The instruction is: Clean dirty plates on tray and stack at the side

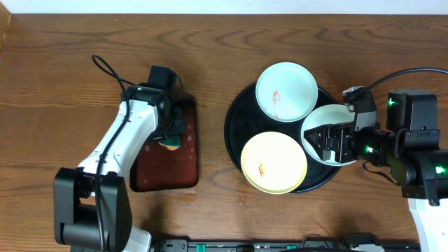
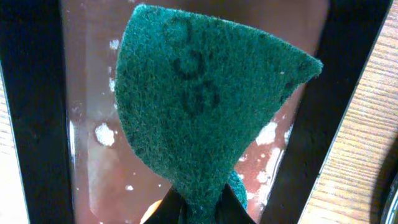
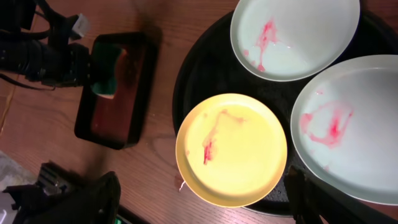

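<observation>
Holding three red-smeared plates [image 1: 274, 162] side by side: black tray [image 1: 234, 122], centre-right of frame | right gripper [image 1: 329, 143]: jaws apart over right-hand mint plate [image 1: 323, 114] | left gripper [image 1: 170, 136]: clamped on green scouring pad [image 2: 205, 112] above small brown tray [image 1: 168, 175], frame left.

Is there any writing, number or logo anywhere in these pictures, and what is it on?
Green pad: dark stamped marks, perhaps two or three digits, too blurred to read for sure.
Everything else: no words, labels or numbers show.
</observation>
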Controlling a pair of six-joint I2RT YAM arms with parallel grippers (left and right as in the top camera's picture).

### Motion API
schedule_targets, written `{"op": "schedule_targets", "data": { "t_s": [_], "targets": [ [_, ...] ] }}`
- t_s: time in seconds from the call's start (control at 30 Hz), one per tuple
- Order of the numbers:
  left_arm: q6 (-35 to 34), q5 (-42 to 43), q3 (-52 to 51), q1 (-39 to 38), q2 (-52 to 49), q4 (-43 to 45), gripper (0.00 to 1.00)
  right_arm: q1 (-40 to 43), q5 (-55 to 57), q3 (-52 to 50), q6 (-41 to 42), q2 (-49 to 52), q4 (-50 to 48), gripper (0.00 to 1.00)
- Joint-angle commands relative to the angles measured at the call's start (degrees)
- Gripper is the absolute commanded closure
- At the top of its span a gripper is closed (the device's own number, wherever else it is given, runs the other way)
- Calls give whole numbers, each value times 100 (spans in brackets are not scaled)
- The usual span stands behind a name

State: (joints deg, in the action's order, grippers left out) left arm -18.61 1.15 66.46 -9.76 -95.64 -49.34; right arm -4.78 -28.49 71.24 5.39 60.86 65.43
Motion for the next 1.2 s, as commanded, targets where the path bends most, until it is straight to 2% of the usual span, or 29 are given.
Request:
{"op": "schedule_targets", "data": {
  "t_s": [0.0, 1.17],
  "targets": [
    [13, -31, 63, 9, 17, -37, 92, -26, 22, 96, -74, 2, 15, 17],
    [13, -28, 63, 9, 17, -120, 93, -26, 20, 96, -72, 2, -9, 16]
  ]
}}
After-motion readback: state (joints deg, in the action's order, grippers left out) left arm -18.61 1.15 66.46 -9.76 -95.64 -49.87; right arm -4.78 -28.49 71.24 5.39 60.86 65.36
